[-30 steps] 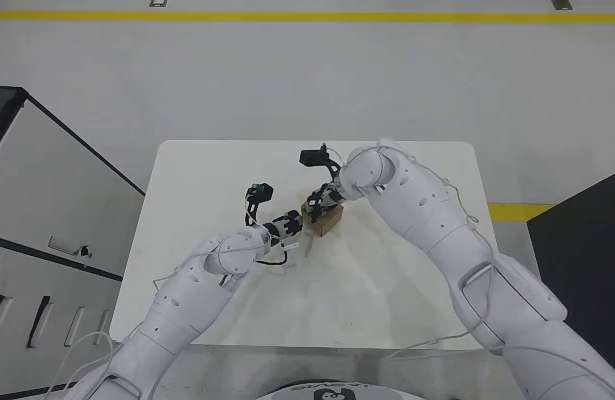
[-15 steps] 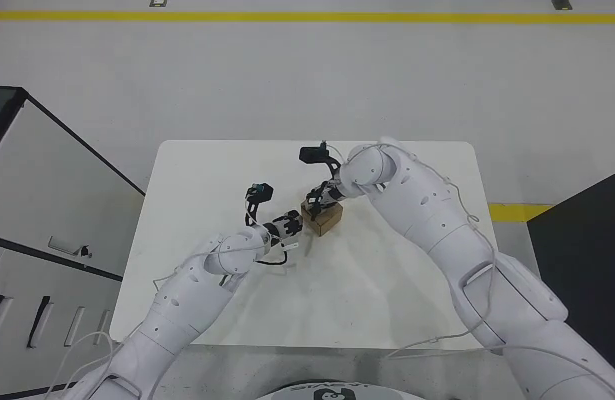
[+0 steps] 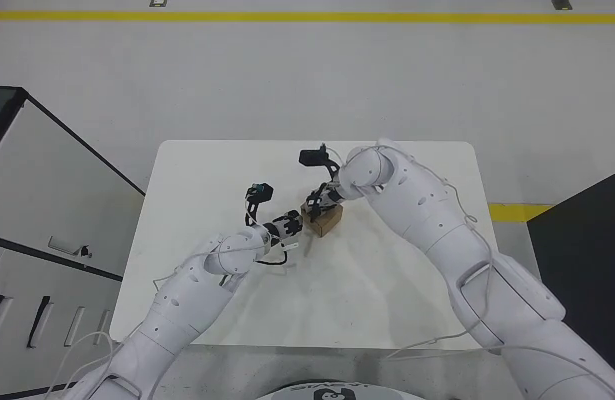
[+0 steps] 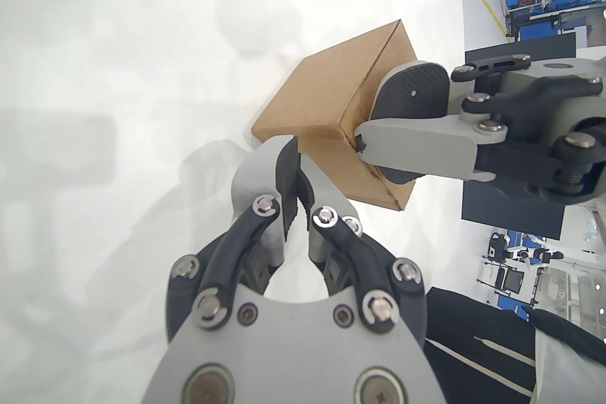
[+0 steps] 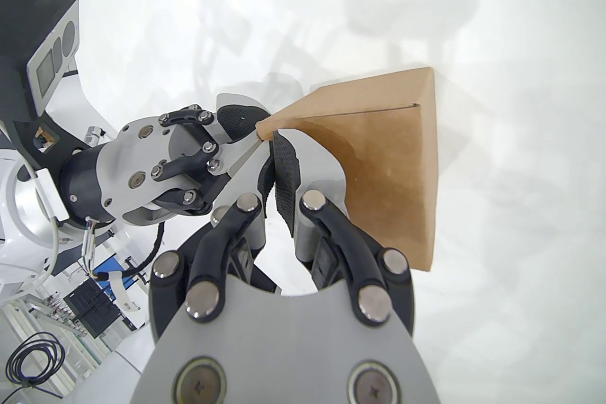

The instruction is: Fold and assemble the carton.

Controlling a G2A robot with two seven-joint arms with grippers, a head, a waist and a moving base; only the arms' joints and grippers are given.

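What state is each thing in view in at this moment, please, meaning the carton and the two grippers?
carton, folded up into a box shape, visible faces closed, gripped on two sides over the table.
left gripper, shut on an edge of the carton.
right gripper, shut on the carton at a corner edge.

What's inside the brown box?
The carton looks closed: only its brown outer sides show, and it is held over the table. Whatever is inside is covered.
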